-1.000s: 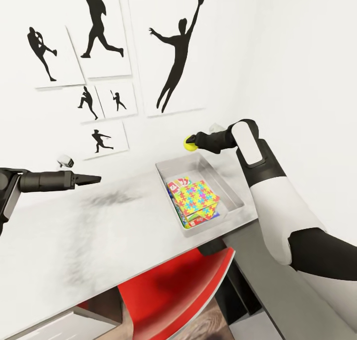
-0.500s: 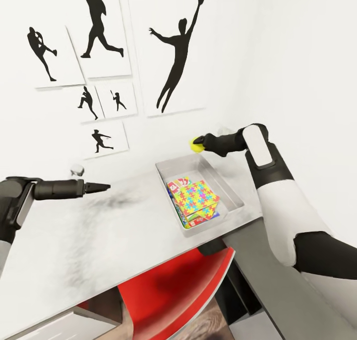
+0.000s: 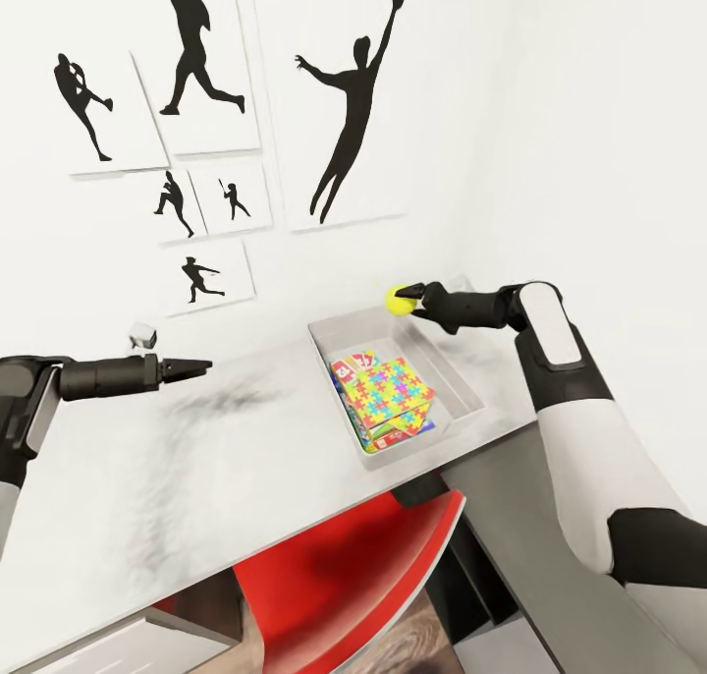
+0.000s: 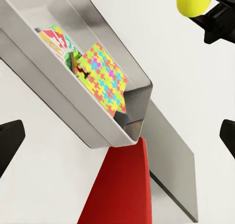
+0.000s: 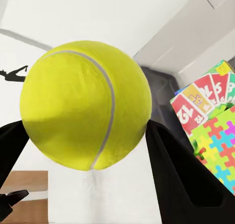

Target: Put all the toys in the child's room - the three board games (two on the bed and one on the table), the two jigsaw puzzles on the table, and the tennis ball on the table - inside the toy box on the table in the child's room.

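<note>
My right gripper point(image 3: 412, 301) is shut on the yellow tennis ball point(image 3: 398, 302), in the air over the far edge of the toy box point(image 3: 450, 367). The ball point(image 5: 85, 104) sits between the dark fingers point(image 5: 181, 180). In the pale grey toy box lies a multicoloured jigsaw puzzle point(image 3: 395, 391) on top of board games point(image 3: 352, 367) with red printed art. My left gripper point(image 3: 196, 367) hovers open over the table point(image 3: 196, 458), left of the box, holding nothing. The left wrist view takes in the box point(image 4: 63, 87), the puzzle point(image 4: 105, 75) and the ball point(image 4: 193, 1).
A red chair point(image 3: 344, 576) is tucked under the table's front edge. Black silhouette posters point(image 3: 349, 114) hang on the white wall behind. A lower dark grey section point(image 3: 530, 556) joins the table on the right, under my right arm.
My right arm has carried the tennis ball rightward and slightly down, from beside the box's far corner to over its far edge. The left gripper shifted slightly right and down.
</note>
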